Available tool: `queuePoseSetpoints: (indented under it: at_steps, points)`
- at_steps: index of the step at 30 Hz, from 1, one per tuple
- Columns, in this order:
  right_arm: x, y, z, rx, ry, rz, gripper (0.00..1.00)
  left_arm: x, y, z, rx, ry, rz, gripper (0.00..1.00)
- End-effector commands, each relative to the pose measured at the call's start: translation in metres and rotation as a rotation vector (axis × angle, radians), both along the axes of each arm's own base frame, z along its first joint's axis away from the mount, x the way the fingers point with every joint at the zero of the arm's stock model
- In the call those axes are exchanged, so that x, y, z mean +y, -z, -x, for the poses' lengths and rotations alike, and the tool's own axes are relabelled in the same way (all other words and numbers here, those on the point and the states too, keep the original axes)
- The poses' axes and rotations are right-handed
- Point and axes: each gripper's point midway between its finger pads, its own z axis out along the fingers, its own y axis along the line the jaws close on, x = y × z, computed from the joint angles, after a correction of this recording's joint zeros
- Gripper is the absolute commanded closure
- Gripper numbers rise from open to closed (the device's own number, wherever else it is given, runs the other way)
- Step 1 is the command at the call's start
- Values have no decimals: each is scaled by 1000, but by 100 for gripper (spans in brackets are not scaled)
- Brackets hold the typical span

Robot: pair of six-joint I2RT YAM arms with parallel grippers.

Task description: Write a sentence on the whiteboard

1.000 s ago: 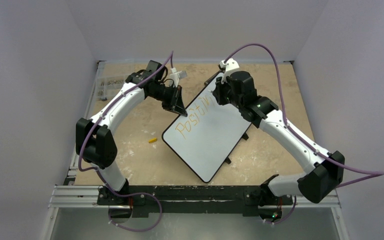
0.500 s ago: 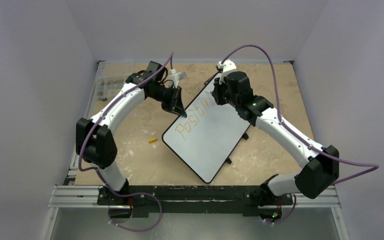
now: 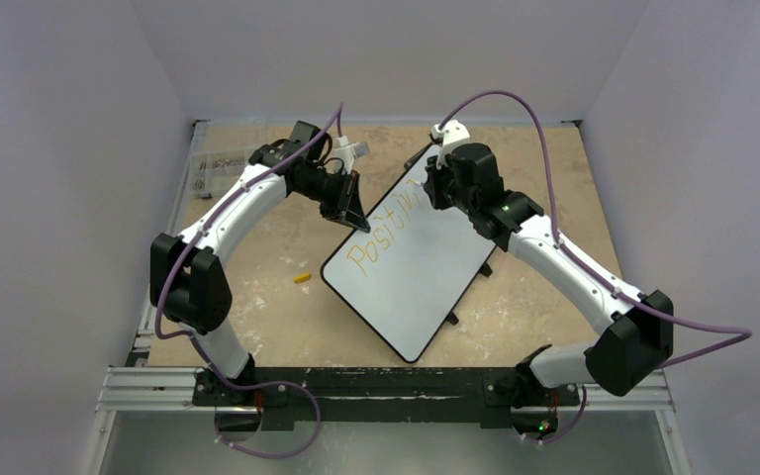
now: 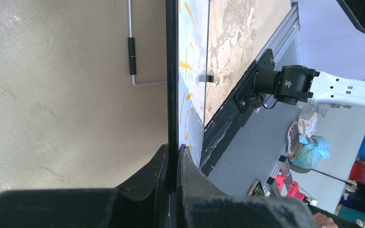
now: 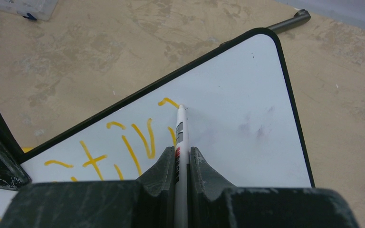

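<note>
The whiteboard [image 3: 411,272] lies tilted in the middle of the table, white with a thin black frame. Orange-yellow lettering [image 3: 381,237] reading about "Positiv" runs along its upper left edge; it also shows in the right wrist view [image 5: 128,142]. My left gripper [image 3: 349,205] is shut on the board's left edge, seen edge-on in the left wrist view [image 4: 172,71]. My right gripper [image 3: 437,188] is shut on a white marker [image 5: 180,137], whose tip touches the board [image 5: 247,118] at the end of the lettering.
A small yellow marker cap [image 3: 302,278] lies on the tan table left of the board. A clear plastic box [image 3: 220,163] sits at the far left. The board's black feet [image 3: 450,318] stick out at its right side. A metal rod [image 5: 290,21] lies beyond the board.
My right gripper has shifted slightly along the top of the board with the marker. The left arm and the board have not moved.
</note>
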Motion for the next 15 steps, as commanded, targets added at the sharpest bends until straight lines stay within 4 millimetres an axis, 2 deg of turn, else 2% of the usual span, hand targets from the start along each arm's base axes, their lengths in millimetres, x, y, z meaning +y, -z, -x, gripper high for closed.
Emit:
queuePoseSetpoints:
  at_steps: [1, 8, 15]
  points:
    - [-7, -37, -3, -88, 11, -7, 100, -4, -15, 7, -73, 42, 23, 100]
    - [-19, -29, -2, -72, 28, -4, 100, -4, -15, 6, -74, 42, 21, 100]
    - [-18, -25, -2, -61, 18, -13, 100, -4, -14, 6, -71, 42, 19, 100]
